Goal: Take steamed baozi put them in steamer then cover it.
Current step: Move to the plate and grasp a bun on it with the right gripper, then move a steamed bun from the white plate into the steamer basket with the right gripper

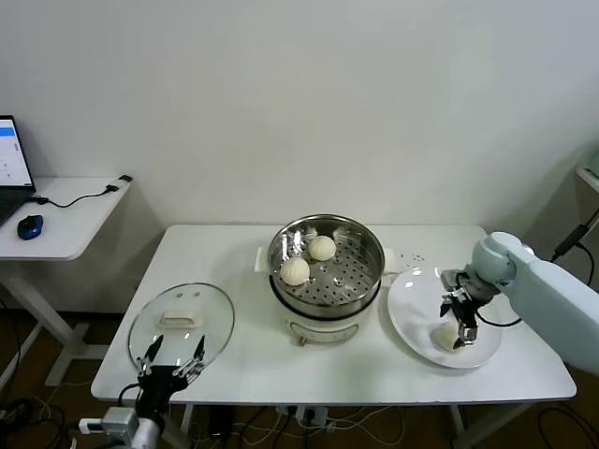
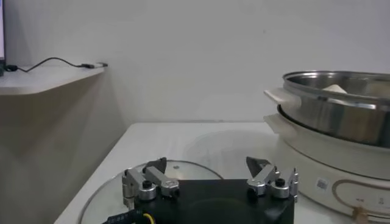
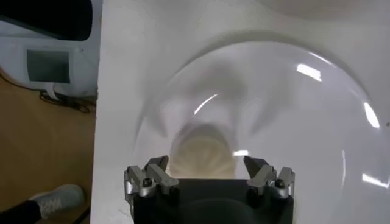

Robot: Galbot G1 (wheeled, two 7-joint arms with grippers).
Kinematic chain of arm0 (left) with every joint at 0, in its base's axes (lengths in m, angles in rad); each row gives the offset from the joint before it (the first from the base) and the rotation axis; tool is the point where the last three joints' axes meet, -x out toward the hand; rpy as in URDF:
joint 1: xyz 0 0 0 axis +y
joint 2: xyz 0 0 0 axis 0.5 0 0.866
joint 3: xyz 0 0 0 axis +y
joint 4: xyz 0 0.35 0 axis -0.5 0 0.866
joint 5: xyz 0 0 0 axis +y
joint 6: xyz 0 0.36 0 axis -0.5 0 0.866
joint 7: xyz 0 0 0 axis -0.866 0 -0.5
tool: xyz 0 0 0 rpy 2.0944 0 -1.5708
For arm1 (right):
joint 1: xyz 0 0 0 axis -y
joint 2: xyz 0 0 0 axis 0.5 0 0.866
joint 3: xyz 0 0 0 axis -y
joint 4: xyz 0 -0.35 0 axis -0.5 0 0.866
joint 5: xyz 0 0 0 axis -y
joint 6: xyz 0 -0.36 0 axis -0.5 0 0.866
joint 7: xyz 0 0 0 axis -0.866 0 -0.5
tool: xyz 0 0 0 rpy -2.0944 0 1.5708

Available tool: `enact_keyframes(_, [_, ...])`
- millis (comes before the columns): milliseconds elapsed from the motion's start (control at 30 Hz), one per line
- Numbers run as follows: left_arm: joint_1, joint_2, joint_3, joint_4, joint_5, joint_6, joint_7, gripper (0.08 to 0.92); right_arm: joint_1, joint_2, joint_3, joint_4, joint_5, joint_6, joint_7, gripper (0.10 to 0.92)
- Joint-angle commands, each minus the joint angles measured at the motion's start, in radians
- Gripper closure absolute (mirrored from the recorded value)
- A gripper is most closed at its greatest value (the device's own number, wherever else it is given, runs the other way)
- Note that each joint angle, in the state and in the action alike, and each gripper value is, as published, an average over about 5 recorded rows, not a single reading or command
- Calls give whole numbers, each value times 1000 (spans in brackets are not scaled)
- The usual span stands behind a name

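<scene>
Patience now — my right pincer (image 1: pixel 460 323) gapes empty over the baozi (image 1: pixel 447 336); I should straddle it, then squeeze softly.

I work in a lab or office room: bare white wall, white table (image 1: pixel 234 271), side desk (image 1: pixel 70 220) with laptop (image 1: pixel 11 168) and mouse (image 1: pixel 30 226).

left pincer (image 1: pixel 173 357): parked raised at near edge, fingers spread | right pincer (image 1: pixel 460 323): reaching down, fingers spread

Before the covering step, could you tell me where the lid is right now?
In the head view the lid lies flat on the table's left side, left of the steamer, with the open left gripper over its near edge.
</scene>
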Motion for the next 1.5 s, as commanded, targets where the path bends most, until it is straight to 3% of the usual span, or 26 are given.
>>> enact_keyframes(33, [4, -1, 2, 0, 1, -3, -1, 177, -40, 11, 29, -9, -40, 12, 11, 203])
enact_keyframes(700, [1, -2, -3, 3, 0, -2, 2, 177, -52, 3, 56, -10, -66, 18, 15, 207])
enact_keyframes(800, [1, -2, -3, 0, 0, -1, 2, 177, -55, 2, 65, -9, -62, 17, 15, 255])
enact_keyframes(1000, [1, -1, -2, -2, 0, -1, 2, 177, -5, -39, 75, 11, -4, 10, -10, 429])
enact_keyframes(1100, [-3, 0, 2, -2, 0, -1, 2, 177, 80, -76, 62, 30, 58, -3, -39, 487])
enact_keyframes(1267, [-14, -3, 10, -5, 5, -1, 0, 177, 341, -107, -64, 38, 178, -29, -78, 492])
enact_keyframes(1500, [-32, -8, 9, -18, 10, 3, -1, 177, 748, 26, -351, -30, 352, -62, -119, 491])
